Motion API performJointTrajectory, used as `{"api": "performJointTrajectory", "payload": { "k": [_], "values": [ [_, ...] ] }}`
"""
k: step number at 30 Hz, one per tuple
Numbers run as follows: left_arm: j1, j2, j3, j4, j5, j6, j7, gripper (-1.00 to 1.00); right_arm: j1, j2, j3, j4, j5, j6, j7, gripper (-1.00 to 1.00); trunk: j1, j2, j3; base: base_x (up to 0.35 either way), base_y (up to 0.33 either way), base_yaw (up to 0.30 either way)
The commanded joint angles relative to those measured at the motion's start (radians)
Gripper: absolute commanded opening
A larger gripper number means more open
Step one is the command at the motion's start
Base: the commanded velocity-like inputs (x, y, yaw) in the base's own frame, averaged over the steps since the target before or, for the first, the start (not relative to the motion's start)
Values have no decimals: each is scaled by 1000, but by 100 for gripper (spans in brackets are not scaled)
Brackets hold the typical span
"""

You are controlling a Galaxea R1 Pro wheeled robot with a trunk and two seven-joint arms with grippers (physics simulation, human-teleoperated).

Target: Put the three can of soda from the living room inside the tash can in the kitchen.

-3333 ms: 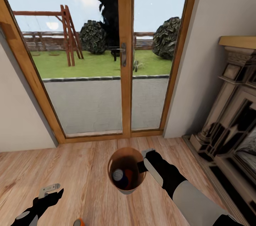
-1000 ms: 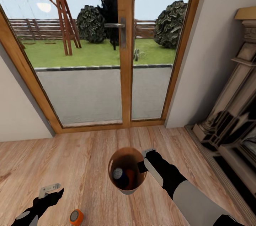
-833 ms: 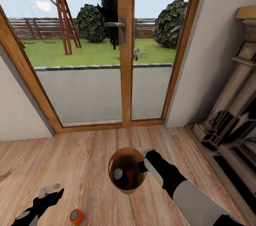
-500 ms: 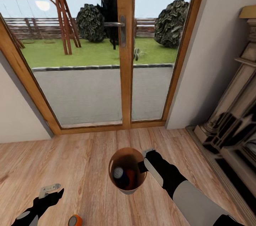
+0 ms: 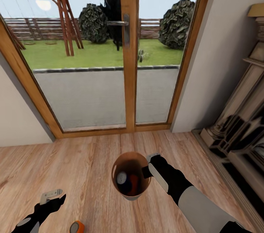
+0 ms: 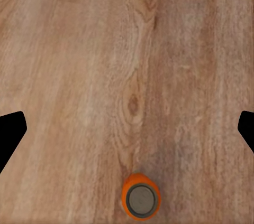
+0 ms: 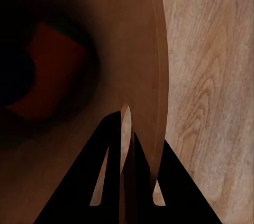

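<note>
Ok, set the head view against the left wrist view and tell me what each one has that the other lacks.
Head view alone: the glass doors, the fireplace, and the right gripper clamped on the rim of the trash can, which holds a blue can and an orange can. Left wrist view alone: the left gripper's fingers spread wide over bare boards. Both: the wood floor and the third soda can standing upright on it.

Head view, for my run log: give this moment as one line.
right claw shut on bucket rim | blue can, orange can inside | left claw open | third can on floor
</note>
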Motion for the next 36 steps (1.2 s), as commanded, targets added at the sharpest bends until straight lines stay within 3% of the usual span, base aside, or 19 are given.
{"api": "performJointTrajectory", "payload": {
  "k": [1, 36],
  "values": [
    [0, 0, 0, 0, 0, 0, 0, 100, -1, 0, -1, -1, -14, -4, 5, -100, 4, -7, -4, 0, 0, 0],
    [0, -2, 0, 0, 0, 0, 0, 100, -1, -1, -4, -37, -14, -4, 3, -100, 138, -252, -167, 0, 0, 0]
  ]
}}
